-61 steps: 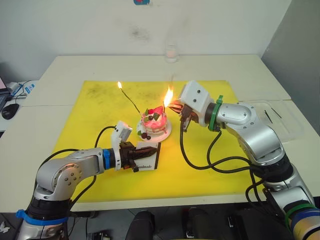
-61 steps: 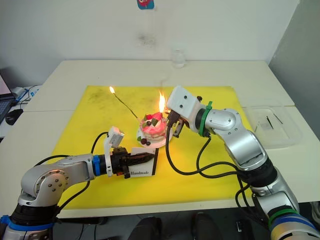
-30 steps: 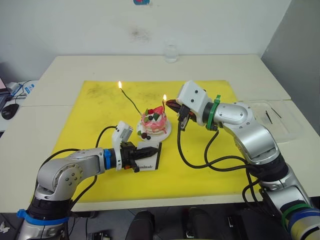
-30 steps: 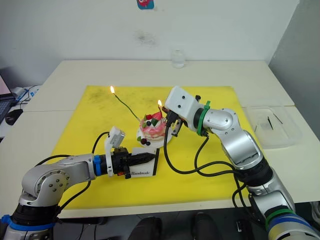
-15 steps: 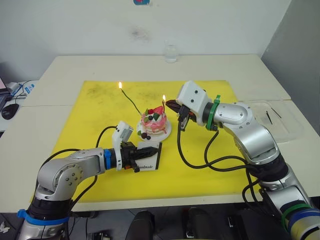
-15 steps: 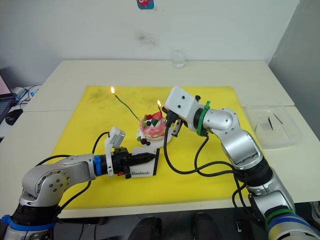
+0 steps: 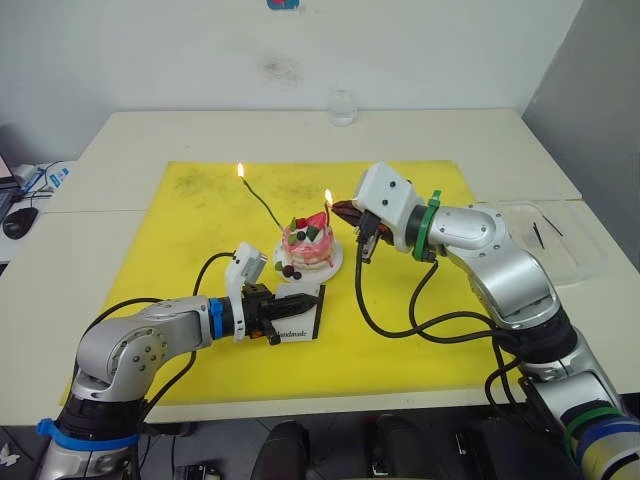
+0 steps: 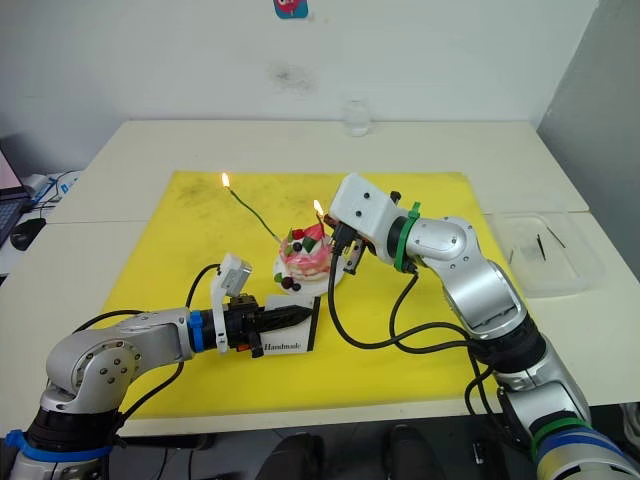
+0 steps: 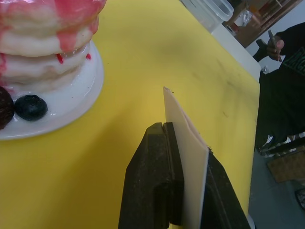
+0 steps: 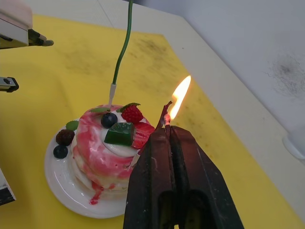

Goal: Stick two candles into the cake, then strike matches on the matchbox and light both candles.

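The pink-and-white cake [image 7: 308,250] sits on its white plate [image 7: 334,263] on the yellow mat. A green candle [image 7: 262,200] leans out of it to the left, lit at its tip. A dark red candle [image 7: 327,213] stands on the cake's right side with a small flame on top. My right gripper [image 7: 343,211] is right beside that flame, shut on a match [image 10: 165,110] with a charred, curled end. My left gripper [image 7: 305,300] is in front of the cake, shut on the upright matchbox [image 7: 301,319], also seen edge-on as the matchbox [image 9: 189,160].
A clear plastic tray [image 7: 566,256] with spare matches [image 7: 541,230] lies at the right table edge. A small glass jar [image 7: 343,105] stands at the back. A computer mouse [image 7: 20,222] is far left. A person [image 9: 281,76] is beyond the table.
The large flare beside the cake two seconds ago has shrunk to a small steady flame on the red candle. Neither arm has visibly moved in the last second.
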### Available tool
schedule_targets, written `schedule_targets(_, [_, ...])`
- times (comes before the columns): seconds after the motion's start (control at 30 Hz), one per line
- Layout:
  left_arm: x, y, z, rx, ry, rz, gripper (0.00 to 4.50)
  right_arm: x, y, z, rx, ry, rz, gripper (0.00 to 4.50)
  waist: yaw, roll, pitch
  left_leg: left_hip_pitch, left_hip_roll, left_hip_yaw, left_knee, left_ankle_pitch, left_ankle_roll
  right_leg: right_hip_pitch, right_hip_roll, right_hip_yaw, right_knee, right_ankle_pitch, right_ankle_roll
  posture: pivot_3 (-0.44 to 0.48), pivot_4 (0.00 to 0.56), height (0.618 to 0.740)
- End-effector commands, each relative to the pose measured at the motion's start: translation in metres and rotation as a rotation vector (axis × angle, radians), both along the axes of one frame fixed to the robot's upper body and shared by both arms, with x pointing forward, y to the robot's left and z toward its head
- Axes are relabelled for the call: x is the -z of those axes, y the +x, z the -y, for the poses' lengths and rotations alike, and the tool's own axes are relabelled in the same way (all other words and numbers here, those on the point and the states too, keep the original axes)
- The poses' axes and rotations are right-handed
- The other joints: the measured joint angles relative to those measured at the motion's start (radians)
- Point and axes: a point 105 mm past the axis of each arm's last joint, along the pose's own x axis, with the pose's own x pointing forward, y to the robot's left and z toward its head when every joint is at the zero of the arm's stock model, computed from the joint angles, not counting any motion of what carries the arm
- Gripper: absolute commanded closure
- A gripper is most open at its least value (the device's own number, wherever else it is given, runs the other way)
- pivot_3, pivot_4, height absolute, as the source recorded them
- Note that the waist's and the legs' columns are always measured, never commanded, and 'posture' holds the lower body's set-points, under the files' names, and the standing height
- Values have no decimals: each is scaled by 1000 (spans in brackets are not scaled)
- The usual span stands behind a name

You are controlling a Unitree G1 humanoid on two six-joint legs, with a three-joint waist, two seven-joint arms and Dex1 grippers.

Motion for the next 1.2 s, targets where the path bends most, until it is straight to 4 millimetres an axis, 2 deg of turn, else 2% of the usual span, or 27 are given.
schedule_targets(0.03, [-9,0,5,22,-5,47,4500,-15,-5,0,-10,9,63,4461,0,0,0,0,0,0,0,0,0,0,0,0,0,0,0,0,150,740])
schedule_targets(0.33, [-10,0,6,24,-10,47,4500,-16,-5,7,3,3,65,4461,0,0,0,0,0,0,0,0,0,0,0,0,0,0,0,0,150,740])
schedule_targets(0.63, [-14,-2,8,35,-46,32,4500,-28,-5,62,173,23,63,4461,2,0,0,0,0,0,0,0,0,0,0,0,0,0,0,0,150,740])
schedule_targets(0.77, [-17,-5,14,58,-76,22,4500,-38,0,106,345,41,89,4461,2,0,0,0,0,0,0,0,0,0,0,0,0,0,0,0,150,740])
schedule_targets(0.9, [-21,-7,22,63,-106,20,4500,-29,5,174,580,-24,95,4461,8,0,0,-1,-1,1,0,0,0,0,-1,0,-1,0,0,0,150,740])
schedule_targets(1.0, [-19,-9,30,67,-114,17,4500,-10,4,235,782,-83,74,4461,19,0,0,-1,-1,4,0,0,0,0,-1,1,-1,0,0,0,150,740])
schedule_targets(1.1, [-17,-10,35,58,-123,18,4500,-3,3,267,900,-71,74,4461,17,0,0,0,-1,6,0,0,0,0,0,3,-1,0,0,0,150,740])
schedule_targets(1.2, [-16,-10,38,42,-132,20,4500,4,2,284,969,-2,56,4461,10,0,0,1,0,6,0,0,0,0,1,3,0,0,0,0,150,740])
